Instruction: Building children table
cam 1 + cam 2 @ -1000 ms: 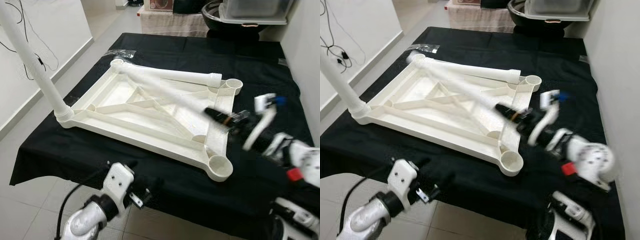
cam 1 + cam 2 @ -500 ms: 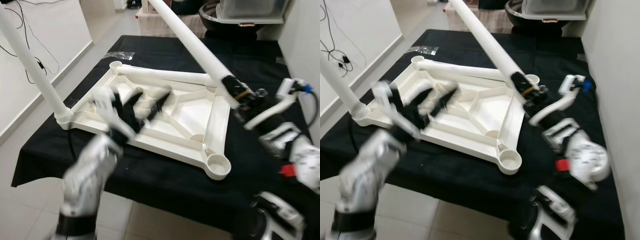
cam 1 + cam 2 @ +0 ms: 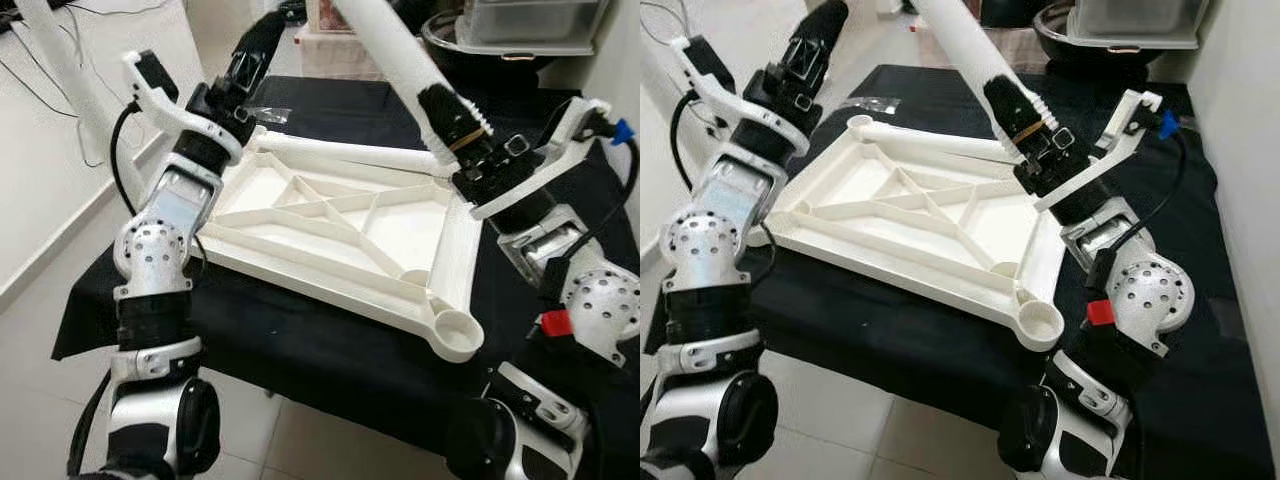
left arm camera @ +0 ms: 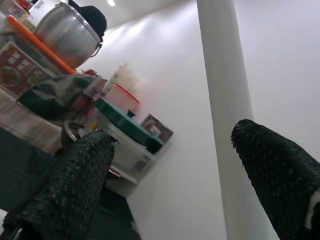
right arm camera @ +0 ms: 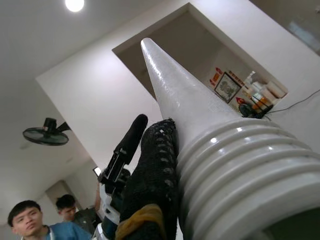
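The white tabletop (image 3: 300,275) lies upside down on the black-covered table (image 3: 330,350). My right gripper (image 3: 455,120) is shut on a white table leg (image 3: 395,50), held up at a slant above the far right corner; its threaded end (image 5: 235,165) sits against one black finger (image 5: 155,170). My left gripper (image 3: 255,45) is raised high over the far left side, open, and its fingers (image 4: 75,185) stand apart with the held leg (image 4: 225,100) beyond them. A second leg (image 3: 350,155) lies along the far rim. A third leg (image 3: 65,70) stands at the left corner.
An open round socket (image 3: 458,328) marks the near right corner of the tabletop. A small plastic bag (image 3: 275,112) lies on the cloth behind it. A clear storage box (image 3: 530,20) and a dark pot stand at the back. Two people (image 5: 25,220) stand nearby.
My left arm has swung up from over the tabletop to high beside the held leg. The right gripper keeps its hold and has brought the leg a little nearer and steeper.
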Tool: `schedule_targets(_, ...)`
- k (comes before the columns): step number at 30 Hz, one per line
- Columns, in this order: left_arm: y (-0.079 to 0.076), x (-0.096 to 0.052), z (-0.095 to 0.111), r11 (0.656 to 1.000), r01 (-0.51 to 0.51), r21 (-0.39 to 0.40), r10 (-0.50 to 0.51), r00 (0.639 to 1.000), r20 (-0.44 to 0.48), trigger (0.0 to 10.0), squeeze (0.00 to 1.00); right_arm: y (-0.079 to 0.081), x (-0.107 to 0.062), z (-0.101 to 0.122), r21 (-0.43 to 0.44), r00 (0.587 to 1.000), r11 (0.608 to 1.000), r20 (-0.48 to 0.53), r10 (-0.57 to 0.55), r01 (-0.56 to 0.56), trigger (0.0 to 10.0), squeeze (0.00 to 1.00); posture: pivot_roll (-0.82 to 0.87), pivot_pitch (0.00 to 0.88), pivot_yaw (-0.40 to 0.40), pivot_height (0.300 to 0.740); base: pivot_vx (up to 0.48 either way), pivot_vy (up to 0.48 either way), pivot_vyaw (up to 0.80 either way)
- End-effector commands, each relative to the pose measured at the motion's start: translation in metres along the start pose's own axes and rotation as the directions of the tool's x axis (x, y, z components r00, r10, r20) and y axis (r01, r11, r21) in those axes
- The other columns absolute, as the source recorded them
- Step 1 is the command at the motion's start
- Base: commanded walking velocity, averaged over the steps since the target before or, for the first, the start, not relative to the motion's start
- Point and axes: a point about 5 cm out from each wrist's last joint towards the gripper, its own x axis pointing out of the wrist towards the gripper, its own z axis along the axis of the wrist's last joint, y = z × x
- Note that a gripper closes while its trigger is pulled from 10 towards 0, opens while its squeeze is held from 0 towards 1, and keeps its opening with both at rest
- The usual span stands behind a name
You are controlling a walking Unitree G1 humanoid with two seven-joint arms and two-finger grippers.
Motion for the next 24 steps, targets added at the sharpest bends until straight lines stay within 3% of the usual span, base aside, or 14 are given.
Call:
schedule_targets(1, 0.000, 0.002, -0.003, 0.999, 0.001, -0.041, -0.001, 1.000, -0.010, 10.0, 0.00, 0.008, 0.002, -0.001, -0.013, 0.999, 0.999, 0.007, 0.051, -0.051, 0.0, 0.00, -0.05, 0.044, 0.088, 0.740, 0.000, 0.000, 0.00)
schedule_targets(5, -0.005, 0.009, -0.005, 0.995, 0.037, -0.098, -0.040, 0.998, -0.038, 10.0, 0.00, 0.016, 0.004, -0.011, -0.038, 0.994, 0.995, -0.053, 0.091, -0.093, 0.0, 0.00, -0.05, 0.046, 0.094, 0.740, 0.000, 0.000, 0.00)
schedule_targets(11, -0.014, 0.012, -0.007, 0.984, 0.120, -0.130, -0.131, 0.988, -0.077, 10.0, 0.00, 0.015, 0.004, -0.017, -0.045, 0.993, 0.995, -0.078, 0.083, -0.087, 0.0, 0.00, -0.05, 0.048, 0.097, 0.740, 0.000, 0.000, 0.00)
schedule_targets(13, -0.014, 0.012, -0.007, 0.984, 0.120, -0.130, -0.131, 0.988, -0.078, 10.0, 0.00, 0.015, 0.004, -0.017, -0.047, 0.993, 0.995, -0.083, 0.087, -0.092, 0.0, 0.00, -0.05, 0.048, 0.097, 0.740, 0.000, 0.000, 0.00)
schedule_targets(17, -0.016, 0.010, -0.006, 0.983, 0.133, -0.125, -0.145, 0.985, -0.092, 10.0, 0.00, 0.019, 0.000, -0.030, -0.082, 0.976, 0.988, -0.188, 0.111, -0.129, 0.0, 0.00, -0.05, 0.051, 0.095, 0.740, 0.000, 0.000, 0.00)
schedule_targets(21, -0.016, 0.010, -0.007, 0.983, 0.138, -0.124, -0.150, 0.984, -0.095, 10.0, 0.00, 0.018, -0.001, -0.031, -0.078, 0.977, 0.989, -0.185, 0.111, -0.127, 0.0, 0.00, -0.05, 0.051, 0.092, 0.740, 0.000, 0.000, 0.00)
schedule_targets(24, -0.016, 0.010, -0.006, 0.988, 0.135, -0.079, -0.143, 0.985, -0.097, 10.0, 0.00, 0.018, -0.002, -0.031, -0.079, 0.973, 0.987, -0.198, 0.122, -0.140, 0.0, 0.00, -0.05, 0.051, 0.089, 0.740, 0.000, 0.000, 0.00)
